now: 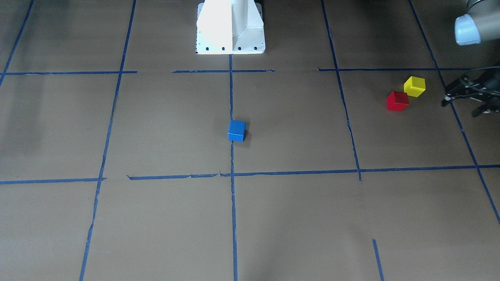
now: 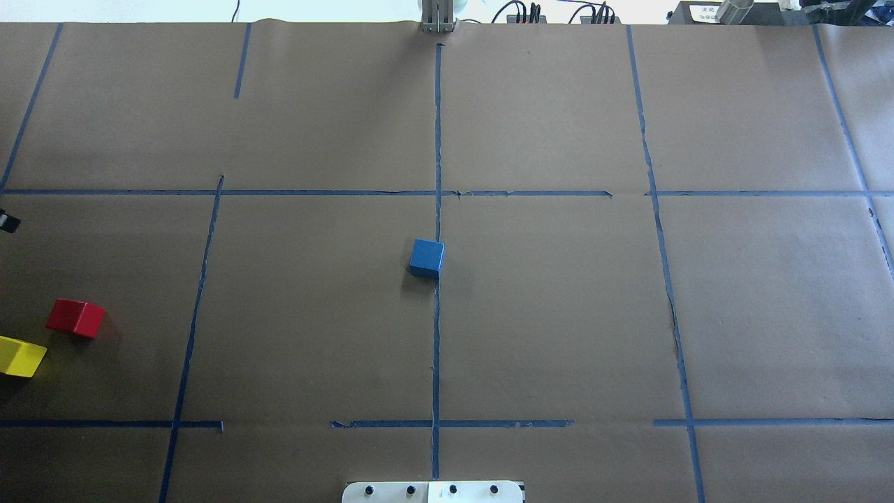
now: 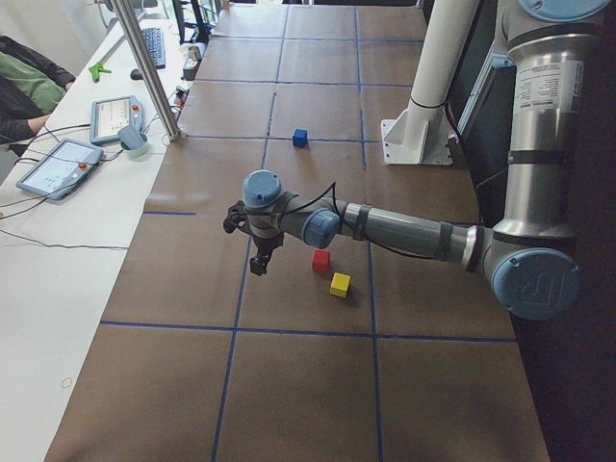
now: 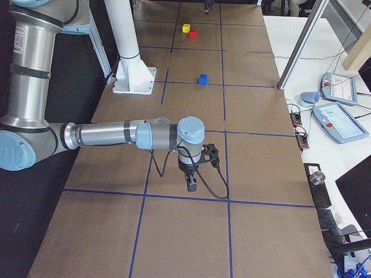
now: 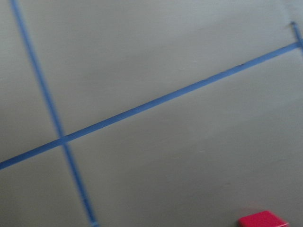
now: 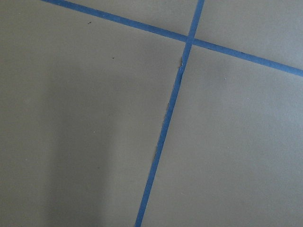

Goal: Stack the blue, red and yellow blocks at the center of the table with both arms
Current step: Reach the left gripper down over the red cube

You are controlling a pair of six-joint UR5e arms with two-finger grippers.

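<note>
Blue block [image 1: 236,130]: frame centre, on tape line [image 1: 231,93]; likely stack base. Red block [image 1: 397,101], yellow block [image 1: 414,86]: right side, just beside each other, unstacked. Left gripper [image 1: 461,108]: right edge, near the pair, fingers apparently spread, empty. Right gripper [image 4: 192,184]: side view only, fingers spread, empty.

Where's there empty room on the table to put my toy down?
Lots of bare paper lies on both sides of the blue block: between it and the red block, and across to the robot's right side. It's crowded at the robot's left end, where the red block, yellow block and left gripper sit close.
</note>
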